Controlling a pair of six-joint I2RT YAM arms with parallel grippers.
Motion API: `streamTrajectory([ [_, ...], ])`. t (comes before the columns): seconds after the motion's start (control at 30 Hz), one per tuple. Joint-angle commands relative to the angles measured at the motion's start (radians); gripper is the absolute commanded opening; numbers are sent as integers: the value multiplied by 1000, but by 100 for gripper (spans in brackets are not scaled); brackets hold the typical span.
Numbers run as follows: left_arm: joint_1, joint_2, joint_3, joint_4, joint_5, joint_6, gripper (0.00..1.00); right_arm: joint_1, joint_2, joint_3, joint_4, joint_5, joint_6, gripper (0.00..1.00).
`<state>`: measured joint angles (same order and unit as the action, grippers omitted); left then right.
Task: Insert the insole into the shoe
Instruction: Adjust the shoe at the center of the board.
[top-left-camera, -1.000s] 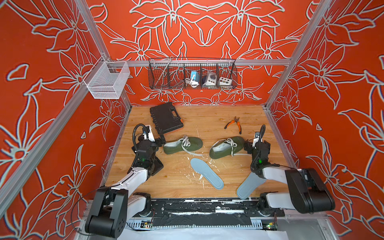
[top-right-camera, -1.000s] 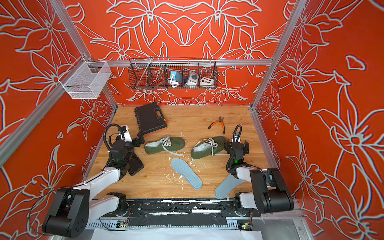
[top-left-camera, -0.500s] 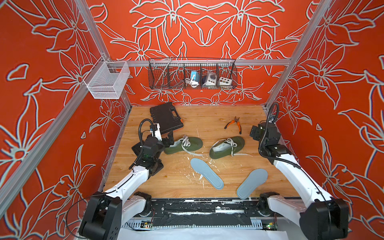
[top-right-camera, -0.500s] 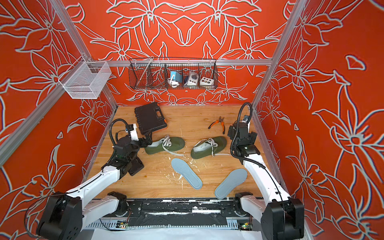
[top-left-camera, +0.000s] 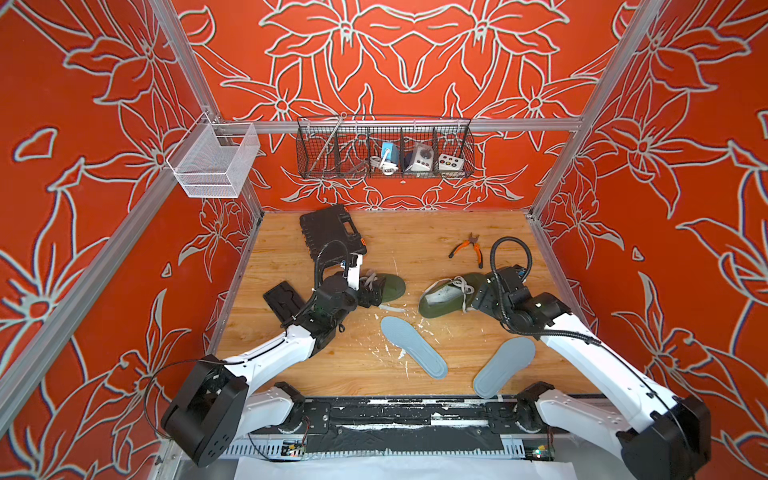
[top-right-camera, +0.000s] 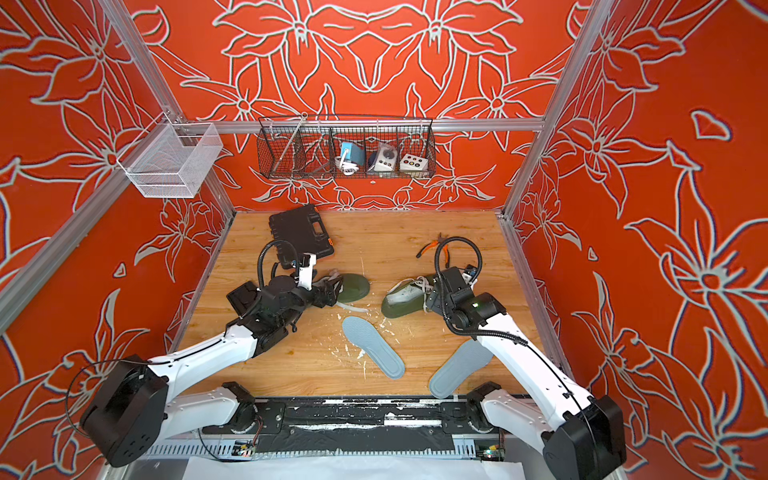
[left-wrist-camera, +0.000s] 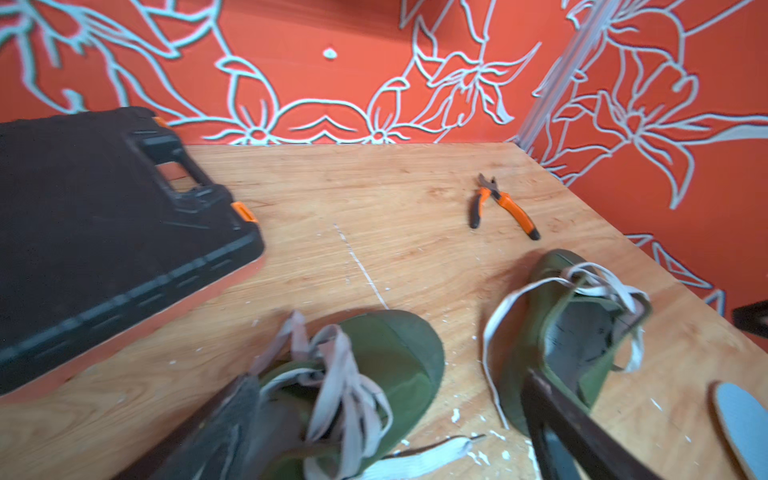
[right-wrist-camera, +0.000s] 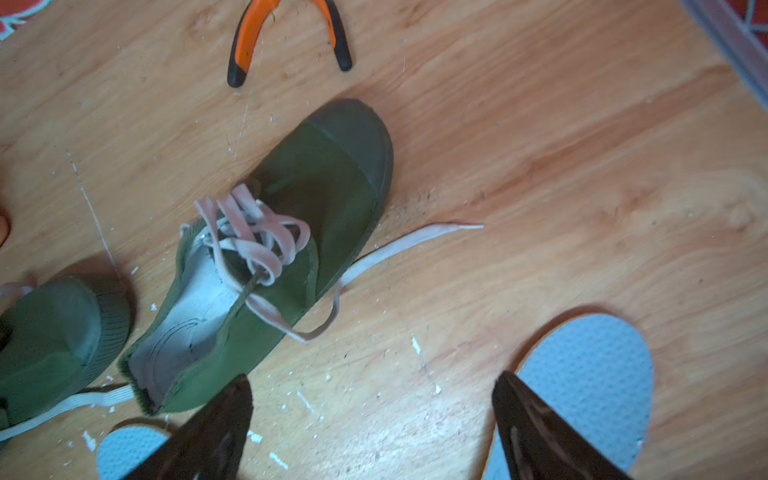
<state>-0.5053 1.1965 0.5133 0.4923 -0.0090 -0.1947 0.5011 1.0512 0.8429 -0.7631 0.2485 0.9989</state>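
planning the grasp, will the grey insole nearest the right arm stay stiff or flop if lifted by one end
The insole looks thin and flat on the wooden table, so it would probably droop from an end grip. Lying flush, its edge may be hard to get under.

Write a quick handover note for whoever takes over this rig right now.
Left claw: open, straddling the left-side shoe, gripping nothing.
Right claw: open, empty, beside the toe end of the right-side shoe.
Middle insole and right-side insole lie flat on the table, outside both shoes.
Done: nothing inserted.
Left: pick up an insole, slide it into a shoe.
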Motion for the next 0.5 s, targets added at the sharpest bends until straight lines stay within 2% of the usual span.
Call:
streamTrajectory([
  [0.0, -18, 9, 8, 56, 53, 7, 97, 35, 27, 50, -46, -40, 196, 92],
  [0.13, -28, 24, 12, 53, 53, 16, 97, 82, 74, 82, -40, -39, 315, 92],
  [0.47, -32, 27, 16, 26, 31, 58, 98, 122, 238, 169, 24, -64, 478, 89],
])
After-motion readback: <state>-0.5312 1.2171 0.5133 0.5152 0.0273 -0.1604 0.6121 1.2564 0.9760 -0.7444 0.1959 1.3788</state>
